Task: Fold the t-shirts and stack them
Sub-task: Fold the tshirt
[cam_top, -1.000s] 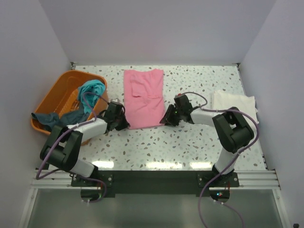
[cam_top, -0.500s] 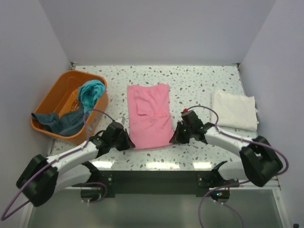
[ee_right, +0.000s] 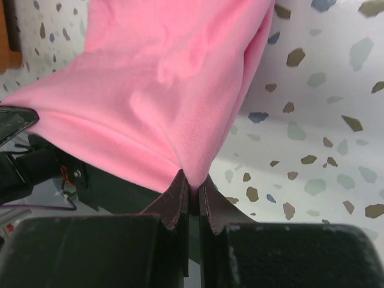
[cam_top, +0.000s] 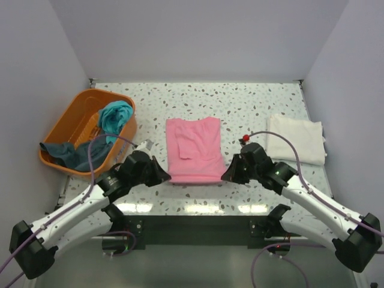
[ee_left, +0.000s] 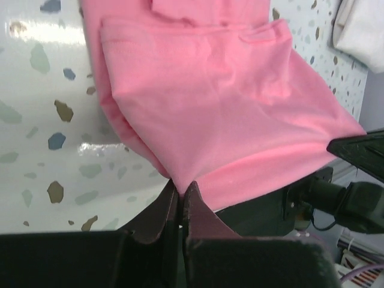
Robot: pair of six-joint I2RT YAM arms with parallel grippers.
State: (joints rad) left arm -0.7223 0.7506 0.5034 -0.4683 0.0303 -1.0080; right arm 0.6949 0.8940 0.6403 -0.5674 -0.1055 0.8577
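Clenched on the folded pink t-shirt [cam_top: 195, 153] mid-desk: left pincer [cam_top: 163, 177] at its near-left corner, right pincer [cam_top: 228, 176] at its near-right. At the desk's right, a cream-white t-shirt [cam_top: 295, 139]; in the orange basket [cam_top: 72, 117], a teal t-shirt [cam_top: 115, 116].

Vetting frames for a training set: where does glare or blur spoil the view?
Top external: glare strips on the table along its near edge, otherwise sharp. Left wrist: a glare patch on the table beside the pink t-shirt; the left claw is dark and soft. Right wrist: the right claw is dark, the t-shirt sharp.
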